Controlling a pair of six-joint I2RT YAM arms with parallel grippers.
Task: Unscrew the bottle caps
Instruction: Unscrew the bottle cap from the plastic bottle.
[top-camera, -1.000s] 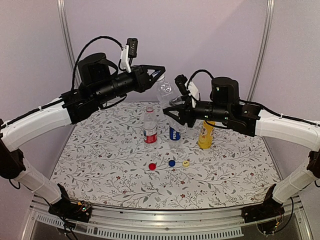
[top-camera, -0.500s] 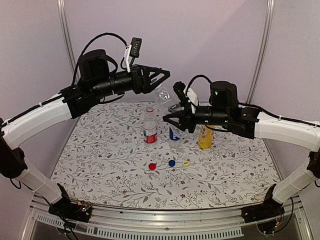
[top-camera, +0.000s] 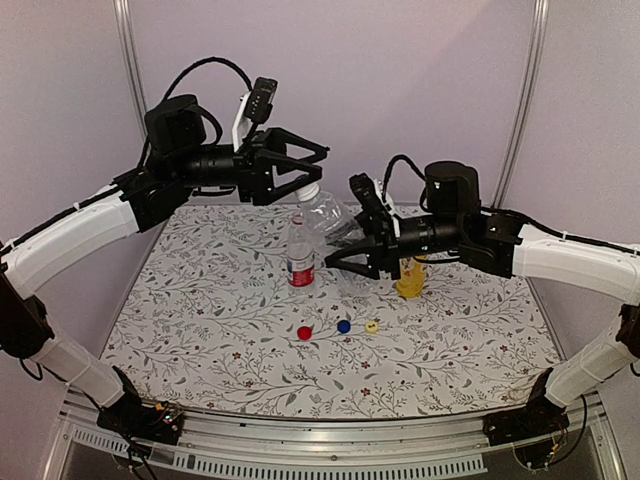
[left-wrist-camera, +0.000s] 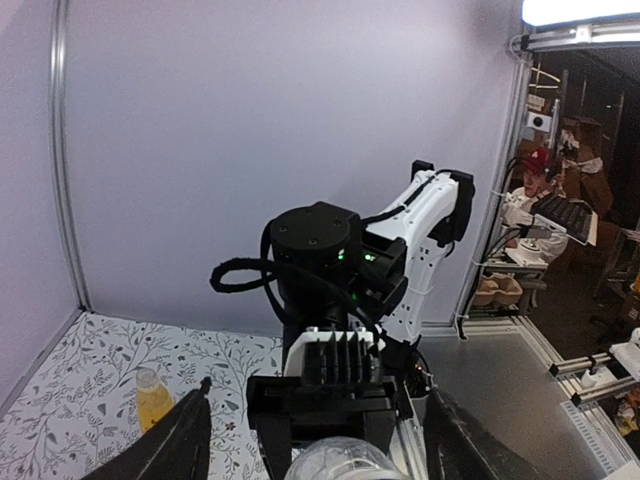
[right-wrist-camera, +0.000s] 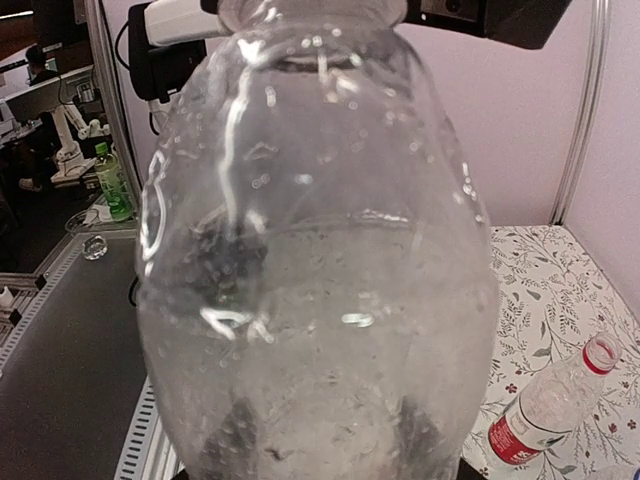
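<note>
Looks like final unscrew: right pincer (top-camera: 345, 252) pinches tilted plain clear plastic bottle (top-camera: 325, 212); left pincer (top-camera: 322, 166) spread beside its neck. Next: close there, twist.

At least 3 bottles (top-camera: 300, 250), 3 caps (top-camera: 343, 326), 2 arms (top-camera: 80, 235).

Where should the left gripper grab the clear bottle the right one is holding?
At its narrow top end, coming from the left: the clear bottle is tilted with its neck toward the open left gripper, while the right gripper clamps its wide body.
</note>
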